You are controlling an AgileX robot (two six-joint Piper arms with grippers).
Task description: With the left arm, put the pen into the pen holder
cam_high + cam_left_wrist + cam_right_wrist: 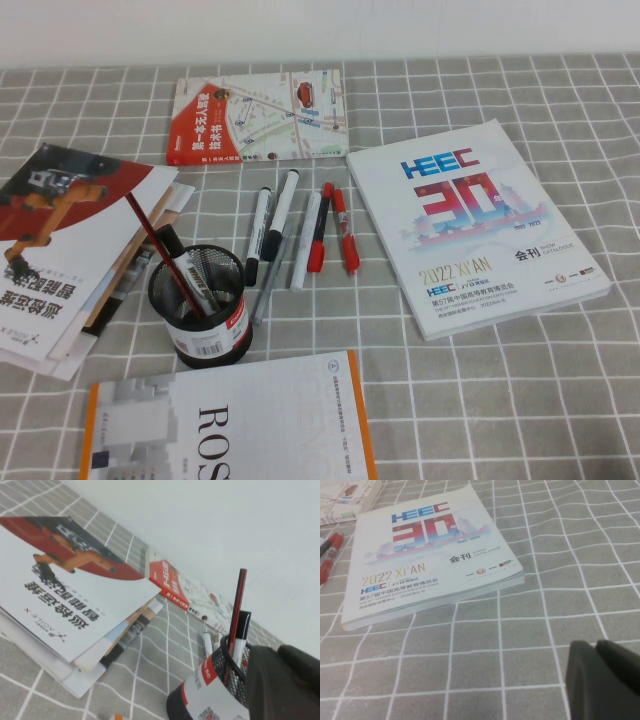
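- Pen holder [199, 312] stands upright on checked cloth [480, 400], at approx 8 o'clock from table centre; white barcode sticker + red band face the camera.
- Inside the holder: a white-barrelled marker w/ black cap [195, 283], leaning, plus a thin red-and-black stick [160, 250] poking out toward 11 o'clock.
- The pen [258, 236], white barrel w/ long black cap, lies flat on the cloth just at 1 o'clock of the holder, cap end nearest it, not inside.
- Its twin marker [279, 216] lies right beside it, at 3 o'clock.
- Slim grey pen [268, 290] lies just below the two markers, near holder rim.
- Further at 3 o'clock: a white pen [305, 242], then two red-capped pens [333, 230], roughly parallel.
- HEEC catalogue [470, 232] at 3 o'clock of the pens; map booklet [262, 116] at 12 o'clock; stack of brochures [75, 250] at 9 o'clock; orange-edged book [230, 425] at 6 o'clock.
- Left gripper [282, 685]: not seen in high view; in left wrist view a dark bulk of it sits close beside the holder [210, 690]. Jaws: clenched.
- Right gripper [605, 680]: only a dark part shows in right wrist view, above bare cloth, apart from the catalogue [425, 550]. Jaws: clenched.
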